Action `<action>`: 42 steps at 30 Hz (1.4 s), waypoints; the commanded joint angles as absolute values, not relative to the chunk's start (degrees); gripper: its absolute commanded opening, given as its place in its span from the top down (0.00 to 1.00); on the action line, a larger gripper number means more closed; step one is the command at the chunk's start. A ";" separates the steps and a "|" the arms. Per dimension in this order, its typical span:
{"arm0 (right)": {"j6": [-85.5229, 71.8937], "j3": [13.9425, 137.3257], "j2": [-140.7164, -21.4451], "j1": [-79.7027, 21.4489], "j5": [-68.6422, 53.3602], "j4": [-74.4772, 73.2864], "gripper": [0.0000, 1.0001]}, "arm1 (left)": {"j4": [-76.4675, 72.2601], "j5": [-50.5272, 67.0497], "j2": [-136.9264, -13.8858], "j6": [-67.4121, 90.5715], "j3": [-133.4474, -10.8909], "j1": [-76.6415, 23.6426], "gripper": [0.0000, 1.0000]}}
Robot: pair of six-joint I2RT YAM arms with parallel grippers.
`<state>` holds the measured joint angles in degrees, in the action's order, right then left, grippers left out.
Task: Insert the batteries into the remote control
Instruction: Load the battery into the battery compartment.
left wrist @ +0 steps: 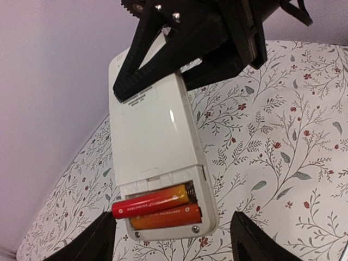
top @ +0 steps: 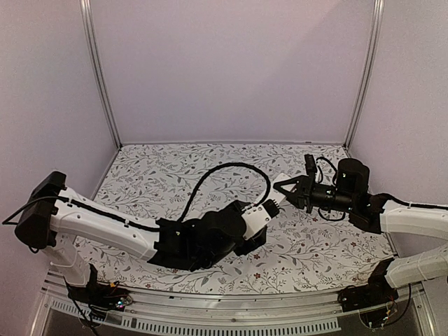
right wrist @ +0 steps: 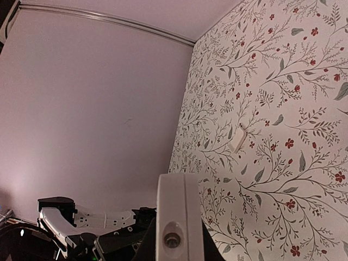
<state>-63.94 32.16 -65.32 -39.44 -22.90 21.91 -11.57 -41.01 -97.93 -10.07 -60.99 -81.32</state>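
Remote control (left wrist: pixel 155 136) sits at the centre of the left wrist view, back side showing, held above the floral table (top: pixel 175 168). The right gripper (left wrist: pixel 179 60) is clamped on its upper end, both black fingers (left wrist: pixel 147 60) pressed to the white shell. At the lower end the compartment is uncovered and holds the 2 batteries (left wrist: pixel 157 208). The lower one lies flat in its slot, while the upper one is tilted, its red tip poking out past the left edge of the casing. The left gripper (left wrist: pixel 171 234) has its jaws spread apart, 1 fingertip at the lower left and 1 at the lower right of that view, each with a gap to the remote's sides. In the top view the 2 grippers meet right of centre, and open patterned surface lies all around them. The back wall and 2 metal posts (top: pixel 101 77) stand well behind, and a black cable (top: pixel 231 168) arches over the left arm. In the right wrist view a small white piece (right wrist: pixel 237 139) lies alone on the table, well apart from the remote.
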 commanded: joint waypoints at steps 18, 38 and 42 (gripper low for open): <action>-65.62 31.28 -64.51 -39.91 -23.90 25.01 1.00 | -1.74 -40.94 -103.29 -12.09 -66.90 -80.42 0.41; -70.07 31.99 -62.96 -39.91 -23.64 26.22 1.00 | 4.07 -50.07 -109.79 -19.83 -69.86 -82.38 0.51; -70.98 31.99 -62.28 -39.75 -23.65 26.27 1.00 | 2.37 -52.99 -110.47 -24.24 -69.59 -83.08 0.52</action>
